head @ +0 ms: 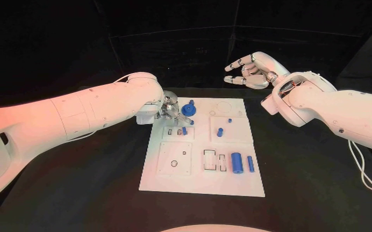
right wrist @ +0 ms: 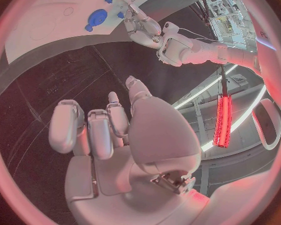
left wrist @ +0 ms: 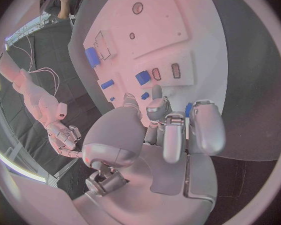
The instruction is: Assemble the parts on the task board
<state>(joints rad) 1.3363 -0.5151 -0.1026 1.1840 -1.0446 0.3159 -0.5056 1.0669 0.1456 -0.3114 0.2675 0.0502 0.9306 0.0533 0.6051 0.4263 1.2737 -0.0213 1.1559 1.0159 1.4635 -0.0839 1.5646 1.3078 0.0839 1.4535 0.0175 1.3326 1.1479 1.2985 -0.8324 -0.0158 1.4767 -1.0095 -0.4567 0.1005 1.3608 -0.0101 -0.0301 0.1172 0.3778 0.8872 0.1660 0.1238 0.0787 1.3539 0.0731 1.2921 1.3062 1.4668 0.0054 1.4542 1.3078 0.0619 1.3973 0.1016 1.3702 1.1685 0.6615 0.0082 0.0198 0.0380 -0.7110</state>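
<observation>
Head view: two blue cylinders [head: 243,163] (lying side by side).

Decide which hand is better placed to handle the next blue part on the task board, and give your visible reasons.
Probably the left hand: it is over the task board's far left corner, beside the round blue part. The right hand hovers beyond the board, nearly closed, holding nothing.

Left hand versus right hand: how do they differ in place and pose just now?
The silver left hand is low over the white task board's far left corner, fingers curled down beside a round blue part. The silver right hand hangs raised, off the board beyond its far right corner, fingers curled in a loose pinch and holding nothing. Both are silver hands on white arms.
</observation>
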